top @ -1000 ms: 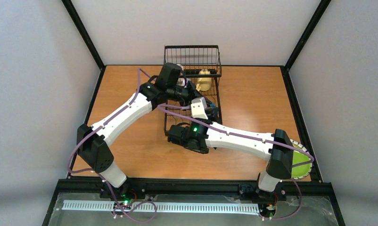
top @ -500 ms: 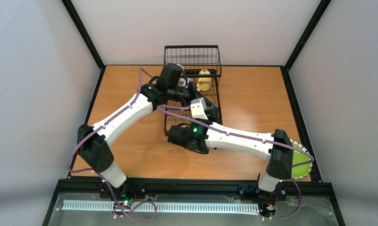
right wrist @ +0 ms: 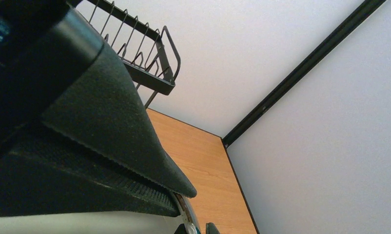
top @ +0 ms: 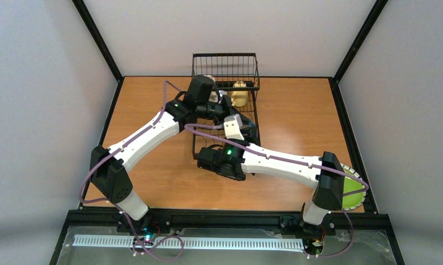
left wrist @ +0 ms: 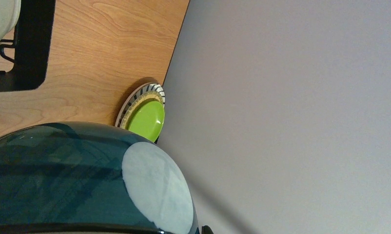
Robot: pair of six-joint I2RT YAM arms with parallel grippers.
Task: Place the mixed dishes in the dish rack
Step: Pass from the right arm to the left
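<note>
Your left claw (top: pixel 223 109) just shut, bowl (left wrist: pixel 76 180) right under it. Your right claw (right wrist: pixel 184 202) pinches its rim. Maybe a swap.

The top camera looks down from behind the bases on the whole table (top: pixel 296 110). The left wrist camera sits very near the teal-and-white bowl (left wrist: pixel 62 180) by the left pincer (top: pixel 225 109) and faces the lime-green plate (left wrist: pixel 147 117) far ahead, which the top view shares. The right wrist camera looks along its fingers (right wrist: pixel 106 131) up at the dish rack (right wrist: pixel 152 80).
</note>
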